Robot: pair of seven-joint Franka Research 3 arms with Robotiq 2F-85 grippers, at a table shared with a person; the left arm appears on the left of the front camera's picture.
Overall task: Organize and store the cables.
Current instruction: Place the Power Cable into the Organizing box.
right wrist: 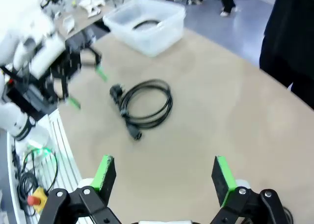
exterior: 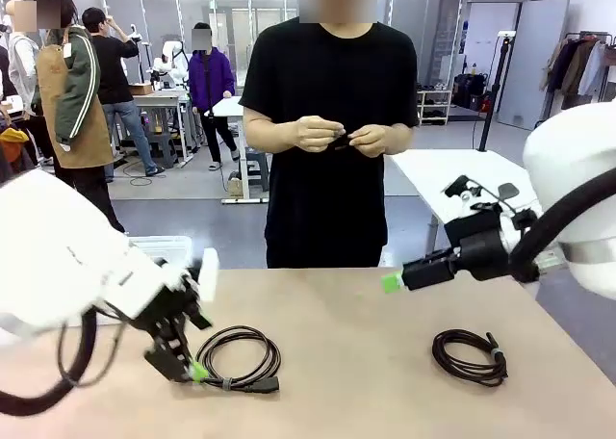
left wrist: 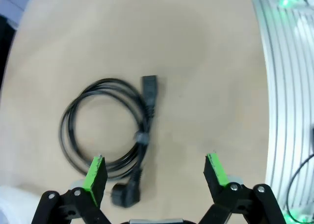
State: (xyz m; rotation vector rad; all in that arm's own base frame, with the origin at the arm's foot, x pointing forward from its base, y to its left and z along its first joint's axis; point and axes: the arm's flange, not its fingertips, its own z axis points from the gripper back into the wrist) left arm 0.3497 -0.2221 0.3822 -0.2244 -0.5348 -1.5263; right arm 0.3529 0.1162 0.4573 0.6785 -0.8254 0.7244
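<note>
Nearest the robot's side, the left gripper hangs low over the worktop at about 7 o'clock, its jaws spread wide and holding nothing. In the left wrist view one green pad overlaps the rim of the left cable, a round black coil bound by a small tie, with one plug lying just inside the left gripper. Whether that pad touches the cord I cannot tell. From the front, the left cable lies flat, just beside that gripper at its 3 o'clock.

At about 4 o'clock on the worktop lies the right cable, a tighter coil, near the right edge but fully on the surface. The right gripper hovers above and to its 11 o'clock, well apart from it, jaws released and empty (its own wrist view looks down on the right gripper with bare worktop between the pads).

Between the two coils the surface is bare, giving open room across the middle.

Farther off, at 10 o'clock, a clear plastic bin stands near the far left corner; a black cord lies inside it. The bin is partly hidden behind the left arm.

At 12 o'clock, beyond the far edge, a person's hands pinch a small dark item at chest height.
</note>
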